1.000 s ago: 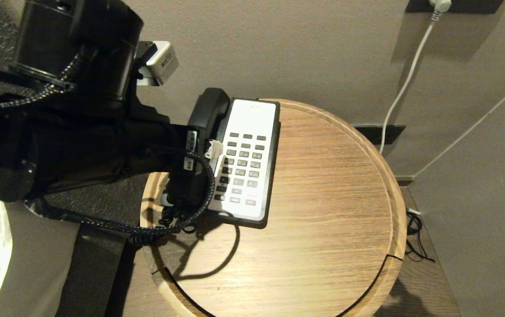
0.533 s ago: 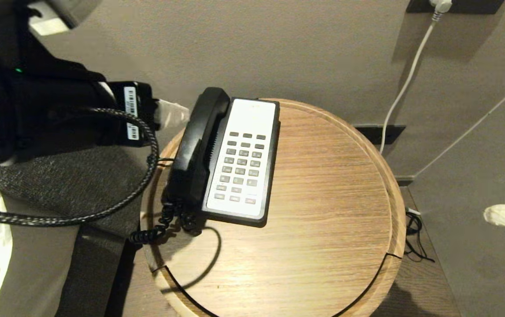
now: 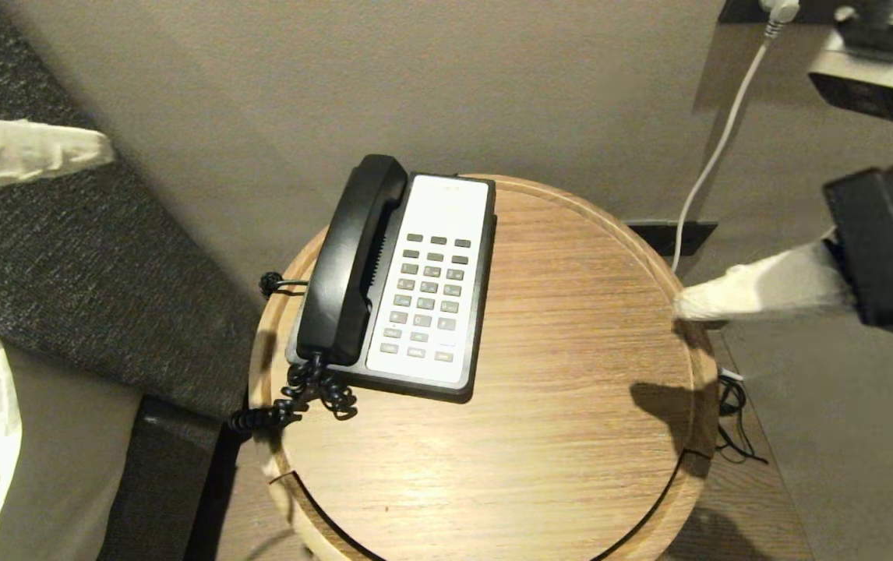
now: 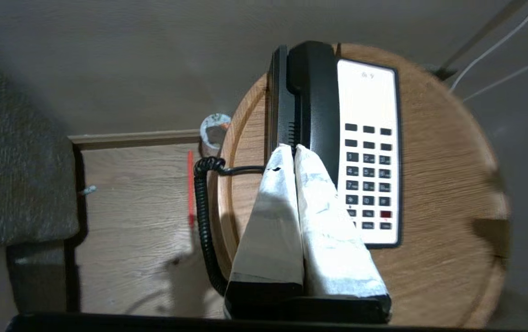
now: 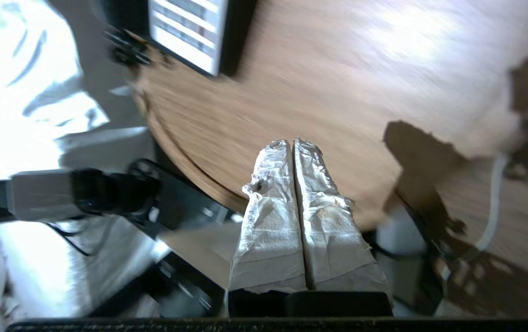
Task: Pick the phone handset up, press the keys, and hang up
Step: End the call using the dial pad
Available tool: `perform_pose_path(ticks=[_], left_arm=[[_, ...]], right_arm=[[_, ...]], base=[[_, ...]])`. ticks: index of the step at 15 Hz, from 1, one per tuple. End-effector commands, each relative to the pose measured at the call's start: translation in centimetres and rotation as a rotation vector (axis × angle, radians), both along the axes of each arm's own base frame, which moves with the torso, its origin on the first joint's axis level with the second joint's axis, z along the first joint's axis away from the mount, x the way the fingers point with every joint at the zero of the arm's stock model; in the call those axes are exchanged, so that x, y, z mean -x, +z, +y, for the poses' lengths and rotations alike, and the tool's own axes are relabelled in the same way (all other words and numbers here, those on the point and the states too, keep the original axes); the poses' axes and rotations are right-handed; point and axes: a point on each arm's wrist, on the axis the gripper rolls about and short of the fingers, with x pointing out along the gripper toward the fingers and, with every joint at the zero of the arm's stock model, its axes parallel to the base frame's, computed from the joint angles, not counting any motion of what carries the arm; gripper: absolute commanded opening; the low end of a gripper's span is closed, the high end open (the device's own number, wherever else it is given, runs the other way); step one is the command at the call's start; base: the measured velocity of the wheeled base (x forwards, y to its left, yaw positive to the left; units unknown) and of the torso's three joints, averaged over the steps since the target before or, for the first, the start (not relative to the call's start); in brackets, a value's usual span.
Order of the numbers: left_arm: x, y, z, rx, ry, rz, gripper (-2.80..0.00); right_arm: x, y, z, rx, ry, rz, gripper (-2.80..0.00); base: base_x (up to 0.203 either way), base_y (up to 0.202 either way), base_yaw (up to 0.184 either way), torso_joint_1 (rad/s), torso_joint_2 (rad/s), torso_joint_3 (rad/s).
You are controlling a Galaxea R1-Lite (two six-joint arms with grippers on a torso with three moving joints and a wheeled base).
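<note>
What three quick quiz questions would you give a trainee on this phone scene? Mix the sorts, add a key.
1. True or false: the phone handset lies in its cradle on the phone base.
2. Multiple choice: the left end effector is (A) shut on the handset, (B) shut and empty, (C) wide open.
3. Short answer: which end effector has its tip over the far right rim of the round table in the head view?

Key
1. True.
2. B: its fingers are pressed together with nothing between them.
3. The right end effector, also shut and empty, well clear of the phone.
</note>
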Motion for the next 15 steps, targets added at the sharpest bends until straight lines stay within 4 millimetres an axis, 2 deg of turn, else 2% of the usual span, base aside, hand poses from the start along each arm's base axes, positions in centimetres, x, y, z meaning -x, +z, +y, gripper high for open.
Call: perform_pose_path(ticks=[1,3,6,11,15], left_arm=[[2.3,0.4,2.4,0.080,0.000,-0.029,-2.80],[2.9,0.5,3.1,0.096,-0.004,-0.036,-2.80],[3.3,0.4,3.4,0.111,0.001,-0.031,-2.80],[3.4,-0.1,3.6,0.121,0.003,-0.015,-2.80],[3.7,-0.5,3.9,0.120,0.003,-0.012,-2.80]], right_arm=[[-2.7,-1.3,4.6,0.045,0.040,0.049,-2.80],[-3.7,-2.0,6.9,0.056,0.065,0.062,-2.80],[-4.6,-3.5,9.1,0.091,0.086,0.093,-2.80],[-5.2,-3.9,10.8,0.072,0.130,0.114,-2.80],[-5.7,-4.9,12.0,0.092,0.147,0.136,-2.80]], base=[[0.000,0.000,0.000,0.000,0.00,0.000],[0.000,0.000,0.000,0.000,0.00,0.000],[0.000,0.000,0.000,0.000,0.00,0.000],[0.000,0.000,0.000,0.000,0.00,0.000],[0.000,0.000,0.000,0.000,0.00,0.000]])
